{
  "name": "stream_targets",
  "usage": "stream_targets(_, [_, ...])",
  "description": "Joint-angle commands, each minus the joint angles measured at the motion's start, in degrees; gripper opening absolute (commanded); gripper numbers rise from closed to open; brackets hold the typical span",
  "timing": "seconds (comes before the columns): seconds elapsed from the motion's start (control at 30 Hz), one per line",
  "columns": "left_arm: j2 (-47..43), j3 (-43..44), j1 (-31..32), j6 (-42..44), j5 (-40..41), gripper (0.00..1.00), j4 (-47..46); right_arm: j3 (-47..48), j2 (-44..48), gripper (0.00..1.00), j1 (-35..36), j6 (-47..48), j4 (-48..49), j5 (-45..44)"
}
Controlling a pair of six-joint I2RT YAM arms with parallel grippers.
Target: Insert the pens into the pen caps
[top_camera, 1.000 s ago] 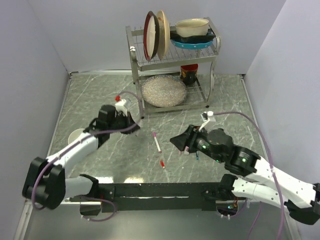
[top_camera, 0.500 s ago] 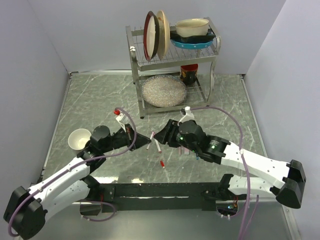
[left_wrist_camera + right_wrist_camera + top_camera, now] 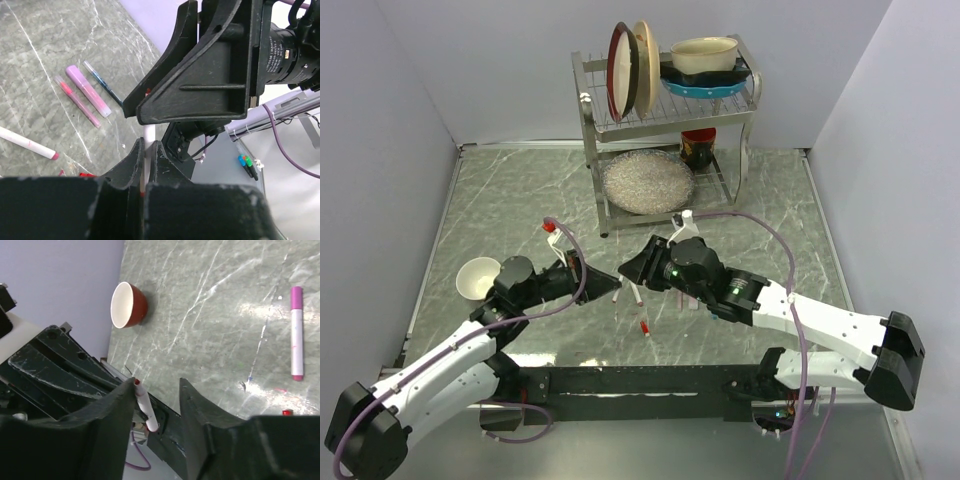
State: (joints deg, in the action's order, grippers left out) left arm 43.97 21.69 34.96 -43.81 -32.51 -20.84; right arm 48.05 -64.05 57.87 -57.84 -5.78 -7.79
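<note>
Left tool (image 3: 148,146) clamped on white pen (image 3: 148,132), held above table (image 3: 225,300). Right tool (image 3: 158,385) jaws apart, straddling the pen's red-tipped end, pen off-centre in the gap. Likely step: second grip. Centre the pen first, close gently, keep left grip firm, no sideways pry.

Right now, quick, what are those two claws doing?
Left gripper: closed, holding a white pen.
Right gripper: open, jaws apart around that pen's free end.
</note>
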Motion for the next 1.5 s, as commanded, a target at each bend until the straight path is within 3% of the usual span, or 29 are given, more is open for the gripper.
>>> stream_targets(0.0, [-0.8, 0.0, 0.1, -1.5, -1.8, 0.01, -4.1, 2.9, -1.2, 0.39, -0.3, 0.2, 2.8, 0.5])
stream_targets(0.07, [-0.7, 0.1, 0.1, -1.4, -2.0, 0.01, -4.1, 3.1, -1.3, 0.29, -0.3, 0.8, 3.6, 1.1])
stream_targets(0.1, [-0.5, 0.1, 0.1, -1.4, -2.2, 0.01, -4.0, 3.0, -1.2, 0.17, -0.3, 1.1, 4.1, 1.5])
stream_targets(0.17, [-0.2, 0.4, 0.1, -1.1, -2.9, 0.02, -3.8, 2.7, -0.8, 0.05, -0.3, 2.3, 5.7, 2.8])
stream_targets(0.2, [-0.1, 0.6, 0.1, -1.2, -3.1, 0.14, -3.0, 2.4, -0.3, 0.0, -0.3, 2.6, 5.7, 3.1])
stream_targets(0.3, [0.8, 1.2, 0.1, -1.1, -4.1, 0.35, -2.1, 1.3, 0.7, 0.0, -0.3, 3.9, 8.9, 4.4])
stream_targets(0.43, [1.8, 1.2, 0.1, -1.1, -6.5, 0.43, -3.2, 1.4, 0.9, 0.0, -0.3, 5.0, 9.8, 5.4])
stream_targets(0.67, [1.2, 2.5, 0.1, 1.4, -4.1, 0.27, 0.4, 2.7, -1.2, 0.0, -0.3, 6.7, 9.4, 8.2])
stream_targets(0.73, [0.9, 3.0, 0.1, 2.1, -3.9, 0.06, 1.2, 3.0, -1.6, 0.0, -0.3, 7.7, 8.9, 9.8])
stream_targets(0.77, [0.8, 3.3, 0.1, 3.2, -3.9, 0.01, 1.9, 3.1, -1.7, 0.03, -0.3, 8.1, 8.7, 10.5])
stream_targets(0.83, [0.7, 4.1, 0.1, 3.7, -3.7, 0.01, 2.6, 4.3, -1.7, 0.15, -0.4, 9.3, 6.8, 10.5])
stream_targets(0.87, [0.6, 4.5, 0.1, 4.7, -3.1, 0.01, 3.6, 4.8, -1.5, 0.28, -0.3, 9.5, 4.7, 10.0])
stream_targets(0.97, [1.0, 7.3, 0.0, 5.0, 3.5, 0.01, 10.3, 5.0, 1.6, 0.48, -0.3, 8.2, -0.8, 5.7])
stream_targets(1.07, [2.3, 11.6, -0.1, 7.6, 10.6, 0.01, 19.4, 4.4, 4.7, 0.52, -0.3, 6.1, -6.3, 2.3])
stream_targets(1.23, [3.1, 19.2, -0.7, 12.6, 15.5, 0.01, 32.9, -0.7, 6.8, 0.51, -0.3, 2.7, -13.4, -1.8])
stream_targets(1.3, [1.7, 20.1, -0.7, 13.7, 17.3, 0.01, 34.5, -2.2, 5.5, 0.44, -0.3, -0.1, -16.3, -0.8])
stream_targets(1.47, [-6.1, 18.7, -0.8, 17.0, 22.0, 0.01, 35.7, -5.9, -2.2, 0.2, 0.2, 1.2, -11.6, 5.8])
